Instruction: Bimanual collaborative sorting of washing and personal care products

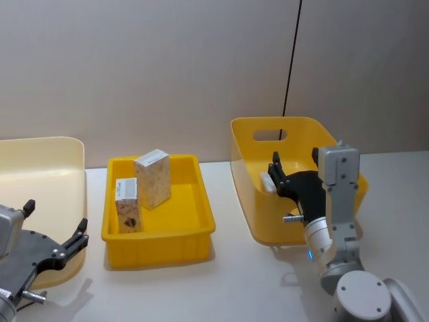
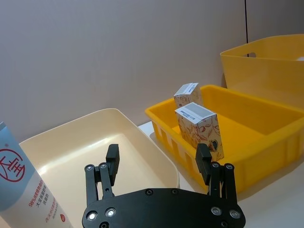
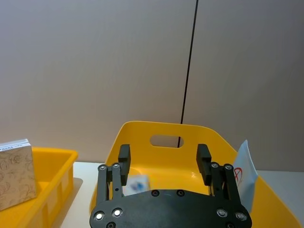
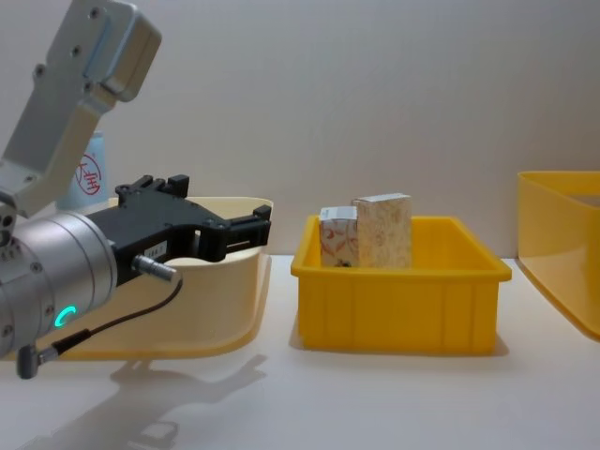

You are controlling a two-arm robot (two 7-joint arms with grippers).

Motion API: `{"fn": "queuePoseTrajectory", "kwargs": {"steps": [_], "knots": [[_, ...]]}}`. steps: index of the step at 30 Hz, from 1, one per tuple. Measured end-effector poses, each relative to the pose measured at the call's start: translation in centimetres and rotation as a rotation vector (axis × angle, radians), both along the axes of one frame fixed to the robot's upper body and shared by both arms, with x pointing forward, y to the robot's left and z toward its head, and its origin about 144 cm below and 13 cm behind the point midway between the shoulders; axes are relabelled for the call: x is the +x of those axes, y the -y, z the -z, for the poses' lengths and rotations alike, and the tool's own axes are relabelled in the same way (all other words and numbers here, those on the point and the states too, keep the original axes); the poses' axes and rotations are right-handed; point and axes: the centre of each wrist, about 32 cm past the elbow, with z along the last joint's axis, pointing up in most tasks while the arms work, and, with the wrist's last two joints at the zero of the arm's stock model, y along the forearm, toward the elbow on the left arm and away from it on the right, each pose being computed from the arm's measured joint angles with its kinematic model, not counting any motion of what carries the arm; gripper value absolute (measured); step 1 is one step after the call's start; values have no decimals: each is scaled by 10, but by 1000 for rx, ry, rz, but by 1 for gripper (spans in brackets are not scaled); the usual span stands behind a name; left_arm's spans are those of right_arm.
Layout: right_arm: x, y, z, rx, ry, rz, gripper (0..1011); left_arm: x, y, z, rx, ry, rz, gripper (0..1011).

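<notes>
Two whitish cartons with orange-red patterns, one taller (image 1: 153, 178) and one shorter (image 1: 127, 209), stand upright in the shallow yellow tray (image 1: 157, 236). A light-blue tube with a red round logo (image 2: 19, 190) stands by the cream bin (image 2: 95, 142), and it also rises behind my left arm (image 4: 89, 173). Another tube (image 3: 242, 173) leans inside the deep yellow bin (image 1: 268, 122), where a white-and-blue item (image 3: 137, 184) lies lower down. My left gripper (image 1: 57, 216) hovers open and empty over the cream bin's near corner. My right gripper (image 1: 295, 161) is open and empty above the deep bin.
The cream bin (image 1: 40, 144) sits at the far left, the tray in the middle and the deep bin with a handle slot on the right. Bare table lies in front of all three. A wall with a dark vertical seam (image 1: 291, 60) stands close behind.
</notes>
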Motion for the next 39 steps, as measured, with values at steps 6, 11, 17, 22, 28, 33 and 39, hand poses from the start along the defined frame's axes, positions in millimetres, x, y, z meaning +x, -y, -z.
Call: {"fn": "queuePoseTrajectory", "kwargs": {"steps": [6, 11, 17, 22, 28, 33, 39], "knots": [[0, 0, 0, 0, -5, 2, 978, 0, 0, 0, 0, 0, 0, 1003], [1, 0, 1, 0, -4, 2, 1001, 0, 0, 0, 0, 0, 0, 1003], [1, 0, 0, 2, 23, -22, 1001, 0, 0, 0, 0, 0, 0, 1003], [1, 1, -1, 10, 58, -61, 1001, 0, 0, 0, 0, 0, 0, 1003], [1, 3, -5, 23, 105, -128, 1001, 0, 0, 0, 0, 0, 0, 1004], [1, 3, -8, 33, 138, -174, 1001, 0, 0, 0, 0, 0, 0, 1003], [-1, 3, -8, 33, 131, -181, 1001, 0, 0, 0, 0, 0, 0, 1003]]}}
